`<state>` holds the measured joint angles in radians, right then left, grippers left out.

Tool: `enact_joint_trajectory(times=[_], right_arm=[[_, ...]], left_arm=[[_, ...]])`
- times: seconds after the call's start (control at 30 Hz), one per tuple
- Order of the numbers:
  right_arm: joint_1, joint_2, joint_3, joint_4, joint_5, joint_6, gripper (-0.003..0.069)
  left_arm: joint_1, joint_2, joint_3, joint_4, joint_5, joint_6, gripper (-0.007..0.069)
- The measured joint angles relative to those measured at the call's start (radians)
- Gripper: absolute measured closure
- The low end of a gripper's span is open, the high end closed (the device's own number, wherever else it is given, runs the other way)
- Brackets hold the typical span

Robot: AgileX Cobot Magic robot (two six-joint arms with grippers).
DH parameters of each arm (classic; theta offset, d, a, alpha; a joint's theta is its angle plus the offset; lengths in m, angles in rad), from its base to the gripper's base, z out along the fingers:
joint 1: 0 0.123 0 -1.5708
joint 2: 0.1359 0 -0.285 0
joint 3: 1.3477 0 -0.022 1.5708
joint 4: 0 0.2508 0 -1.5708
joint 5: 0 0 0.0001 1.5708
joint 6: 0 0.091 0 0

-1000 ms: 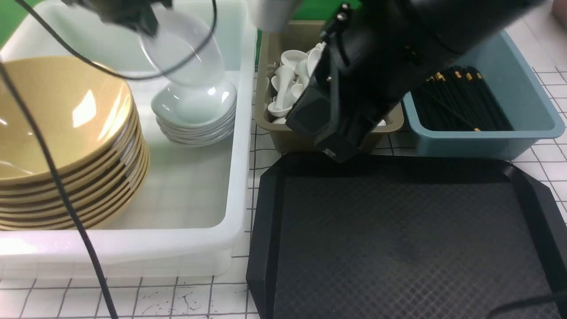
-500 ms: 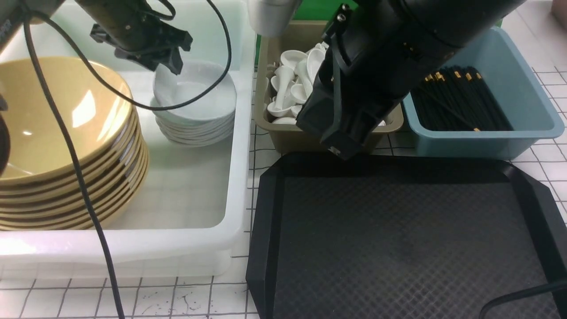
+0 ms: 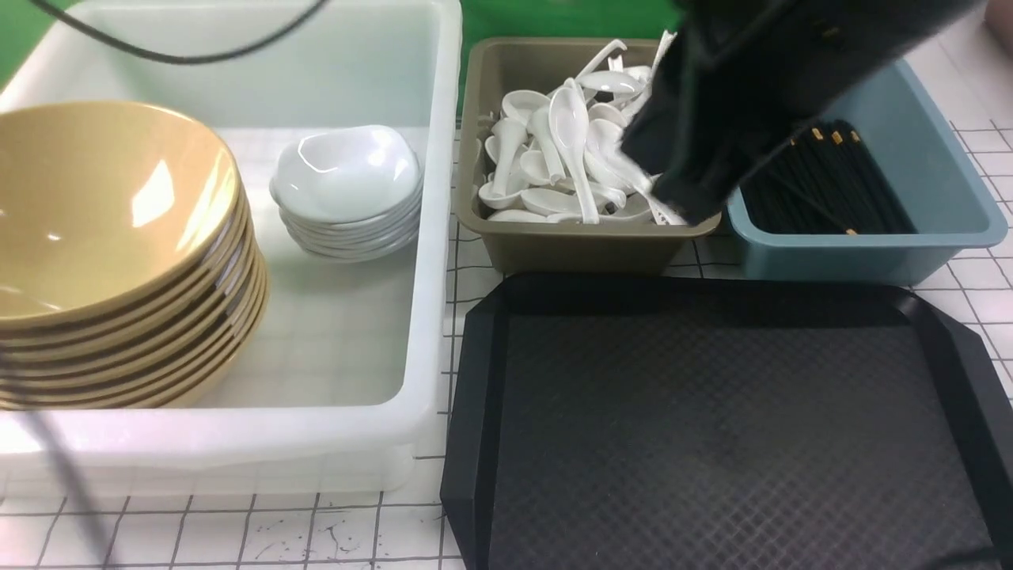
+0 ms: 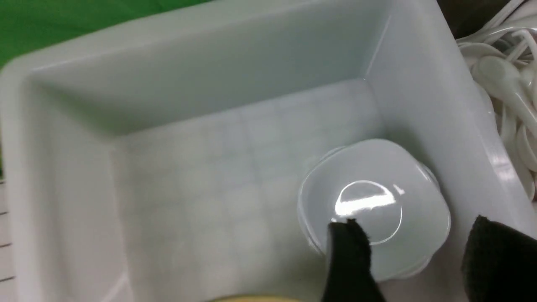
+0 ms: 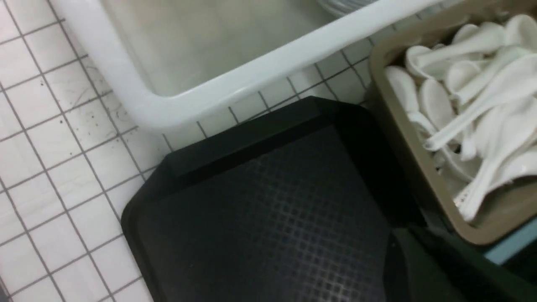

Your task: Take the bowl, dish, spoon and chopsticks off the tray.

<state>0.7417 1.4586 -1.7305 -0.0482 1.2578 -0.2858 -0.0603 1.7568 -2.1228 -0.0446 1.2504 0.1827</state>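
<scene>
The left end effector (image 4: 413,222) hangs spread and empty well above the dish (image 4: 394,172). The dish tops a stack of white dishes in the white tub (image 3: 434,237), beside the bowl (image 3: 111,198) on its yellow stack. The right end effector (image 3: 692,170) is a dark blur over the spoon bin (image 3: 554,249), and its grip cannot be told. The tray (image 3: 712,427) lies on the tabletop (image 3: 237,530).

Blurred right arm (image 3: 752,95) hides some chopsticks (image 3: 839,190).

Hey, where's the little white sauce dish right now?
Front view, left side: the dish tops the stack of white dishes inside the white tub, between the yellow bowls and the tub wall nearest the olive bin.
</scene>
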Motion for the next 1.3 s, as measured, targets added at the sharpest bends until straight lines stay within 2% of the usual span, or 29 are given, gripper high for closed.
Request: enact_joint_trajectory(times=[0.1,0.13,0.17,0.23,0.3,0.33,0.4,0.6,0.87,1.03,1.3], right_arm=[[0.000,-0.088,0.081,-0.005,0.000,0.002,0.0609],[0.000,-0.088,0.081,-0.005,0.000,0.002,0.0609],[0.000,-0.141,0.147,-0.005,-0.001,0.004,0.0609],[0.000,-0.212,0.251,-0.006,-0.027,0.017,0.0609],[0.000,-0.279,0.340,-0.006,-0.069,0.033,0.0607],[0.000,-0.286,0.350,-0.006,-0.080,0.037,0.0607],[0.000,-0.390,0.485,-0.010,-0.151,0.067,0.0605],[0.000,-0.588,0.714,-0.002,-0.321,0.111,0.0600],[0.000,-0.891,0.967,0.066,-0.596,0.131,0.0594],[0.000,-0.996,1.039,0.067,-0.734,0.132,0.0593],[0.000,-1.013,1.050,0.070,-0.766,0.132,0.0587]], left_arm=[[0.003,-0.125,0.146,0.045,0.005,0.000,0.0494],[0.003,-0.134,0.146,0.051,0.005,0.000,0.0494],[0.003,-0.213,0.248,0.063,0.005,0.000,0.0564],[0.003,-0.327,0.404,0.066,0.005,0.000,0.0614],[0.003,-0.417,0.542,0.064,-0.014,0.000,0.0627],[0.003,-0.417,0.542,0.064,-0.014,0.000,0.0627],[0.003,-0.593,0.753,0.058,-0.100,-0.003,0.0634],[0.003,-0.906,1.116,-0.009,-0.227,-0.030,0.0636],[0.003,-1.379,1.488,-0.050,-0.352,-0.033,0.0636],[0.003,-1.555,1.575,-0.051,-0.410,-0.033,0.0637],[0.003,-1.602,1.601,-0.044,-0.432,-0.033,0.0637]])
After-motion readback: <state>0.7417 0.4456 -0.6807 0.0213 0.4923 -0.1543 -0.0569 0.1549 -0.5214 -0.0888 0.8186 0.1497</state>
